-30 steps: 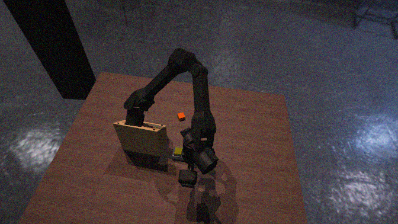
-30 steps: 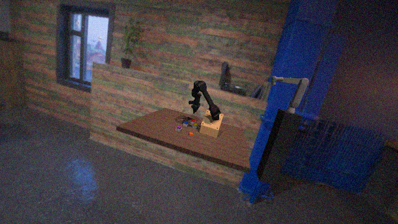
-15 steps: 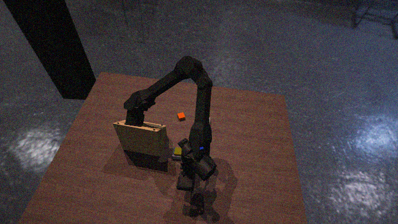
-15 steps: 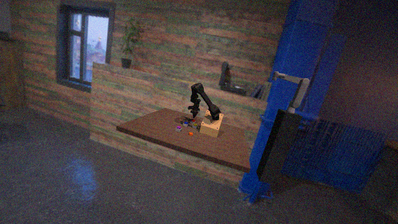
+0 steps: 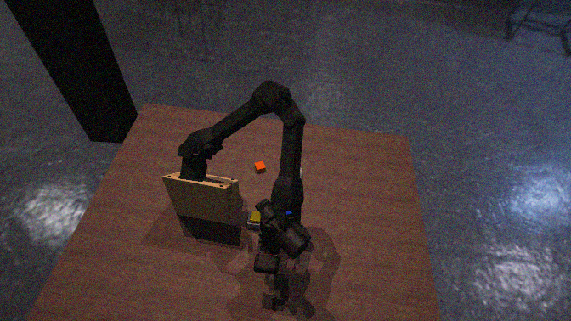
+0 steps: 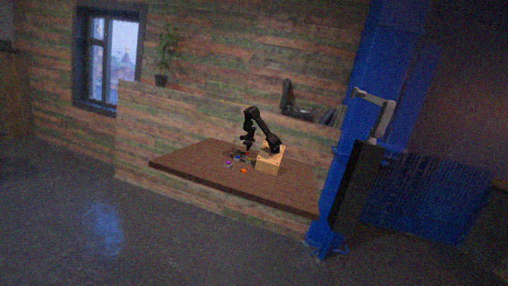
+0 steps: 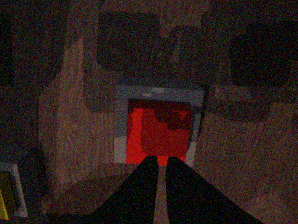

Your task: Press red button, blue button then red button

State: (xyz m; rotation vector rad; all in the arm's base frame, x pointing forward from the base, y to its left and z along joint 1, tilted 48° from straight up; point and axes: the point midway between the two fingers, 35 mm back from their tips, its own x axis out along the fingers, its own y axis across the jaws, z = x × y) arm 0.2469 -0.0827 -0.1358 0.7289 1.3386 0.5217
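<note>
The red button (image 7: 167, 135) (image 6: 246, 153) sits in a grey housing, near the middle of the wrist view. My gripper (image 7: 161, 165) (image 6: 248, 147) is shut and empty, its fingertips close together and overlapping the near edge of the red cap in the wrist view. In the exterior view it hangs above the table by the red button; contact is not visible. In the top view the arm and gripper hide the red button. The blue button (image 5: 289, 212) (image 6: 237, 156) is mostly hidden behind the arm in the top view.
A yellow button (image 5: 255, 217) (image 6: 249, 160) (image 7: 4, 200) lies beside the gripper, toward the arm's wooden base (image 5: 204, 204) (image 6: 267, 166). A purple button (image 6: 228, 163) and an orange block (image 5: 260, 166) (image 6: 243, 171) stand farther off on the table.
</note>
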